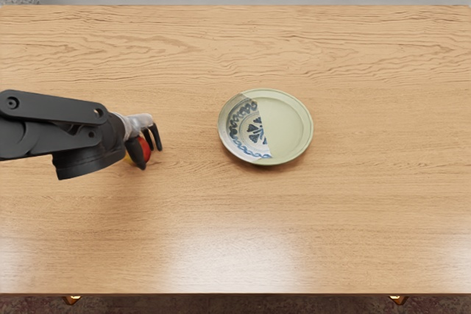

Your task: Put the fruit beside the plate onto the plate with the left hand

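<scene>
Left hand (143, 134): fingers curled around the red-yellow fruit (140, 151), at the left of the table (221, 240), well apart from the plate (294, 126); best handled with a firm grip, a clean lift and rightward carry.

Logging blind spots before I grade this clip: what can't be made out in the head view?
Head view only:
- fruit: mostly covered by the left hand; its kind, and whether it is gripped or lifted, cannot be told.
- Left arm: cut off by the left edge.
- Right arm: out of view.
- plate: blue pattern too small to read.
</scene>
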Robot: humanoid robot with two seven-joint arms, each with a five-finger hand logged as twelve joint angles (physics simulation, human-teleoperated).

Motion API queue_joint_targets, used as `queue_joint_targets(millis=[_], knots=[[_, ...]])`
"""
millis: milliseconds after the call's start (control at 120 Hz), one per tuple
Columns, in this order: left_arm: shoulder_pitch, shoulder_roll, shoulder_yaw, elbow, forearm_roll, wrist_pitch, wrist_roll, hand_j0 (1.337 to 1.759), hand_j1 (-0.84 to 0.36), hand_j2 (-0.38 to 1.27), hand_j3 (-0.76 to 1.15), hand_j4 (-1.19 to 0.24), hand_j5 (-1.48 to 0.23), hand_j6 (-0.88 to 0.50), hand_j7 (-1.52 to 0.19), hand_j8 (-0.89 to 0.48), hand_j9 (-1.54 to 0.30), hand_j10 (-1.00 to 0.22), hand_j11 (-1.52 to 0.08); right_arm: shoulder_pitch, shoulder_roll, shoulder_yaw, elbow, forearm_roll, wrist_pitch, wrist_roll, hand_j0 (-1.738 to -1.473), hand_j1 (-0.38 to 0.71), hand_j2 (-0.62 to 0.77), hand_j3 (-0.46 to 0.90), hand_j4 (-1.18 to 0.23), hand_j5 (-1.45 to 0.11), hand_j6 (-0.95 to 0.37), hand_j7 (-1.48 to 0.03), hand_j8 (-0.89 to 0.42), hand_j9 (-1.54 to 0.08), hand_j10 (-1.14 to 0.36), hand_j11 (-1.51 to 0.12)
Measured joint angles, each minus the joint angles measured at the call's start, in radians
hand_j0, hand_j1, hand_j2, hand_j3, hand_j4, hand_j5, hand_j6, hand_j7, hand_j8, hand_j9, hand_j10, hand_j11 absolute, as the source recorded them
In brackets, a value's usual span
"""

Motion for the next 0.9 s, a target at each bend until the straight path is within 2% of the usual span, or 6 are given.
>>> queue_joint_targets(millis=[42,275,333,417,733,900], knots=[[-0.003,0.004,0.0,-0.003,-0.001,-0.002,0.0,1.655,-0.37,0.13,0.0,-0.61,-0.83,-0.51,-0.73,-0.32,-0.74,-0.37,-0.82,0.0,0.0,0.0,0.0,0.0,0.0,0.0,-1.658,-0.31,-0.01,0.0,-0.04,-0.05,-0.04,-0.05,-0.04,-0.05,-0.04,-0.05],[-0.026,0.027,0.002,-0.016,-0.014,-0.011,0.0,1.647,-0.4,0.16,0.0,-0.66,-0.97,-0.4,-0.93,-0.22,-0.93,-0.33,-0.95,0.0,0.0,0.0,0.0,0.0,0.0,0.0,-1.658,-0.31,-0.01,0.0,-0.04,-0.05,-0.04,-0.05,-0.04,-0.05,-0.04,-0.05],[-0.045,0.041,0.003,-0.018,-0.035,-0.029,0.0,1.646,-0.44,0.24,0.0,-0.69,-1.02,-0.38,-0.98,-0.18,-0.98,-0.31,-0.99,0.0,0.0,0.0,0.0,0.0,0.0,0.0,-1.658,-0.31,-0.01,0.0,-0.04,-0.05,-0.04,-0.05,-0.04,-0.05,-0.04,-0.05],[-0.067,0.051,0.003,-0.02,-0.054,-0.061,0.0,1.644,-0.42,0.23,0.0,-0.73,-1.08,-0.37,-1.05,-0.17,-1.04,-0.31,-1.05,0.0,0.0,0.0,0.0,0.0,0.0,0.0,-1.658,-0.31,-0.01,0.0,-0.04,-0.05,-0.04,-0.05,-0.04,-0.05,-0.04,-0.05],[-0.169,0.046,0.001,-0.02,-0.072,-0.179,0.001,1.638,-0.42,0.23,0.0,-0.77,-1.23,-0.31,-1.18,-0.13,-1.15,-0.3,-1.15,0.0,0.0,0.0,0.0,0.0,0.0,0.0,-1.658,-0.31,-0.01,0.0,-0.04,-0.05,-0.04,-0.05,-0.04,-0.05,-0.04,-0.05],[-0.232,-0.011,0.0,-0.017,-0.075,-0.204,0.001,1.636,-0.47,0.29,0.0,-0.77,-1.27,-0.27,-1.21,-0.09,-1.16,-0.28,-1.16,0.0,0.0,0.0,0.0,0.0,0.0,0.0,-1.658,-0.31,-0.01,0.0,-0.04,-0.05,-0.04,-0.05,-0.04,-0.05,-0.04,-0.05]])
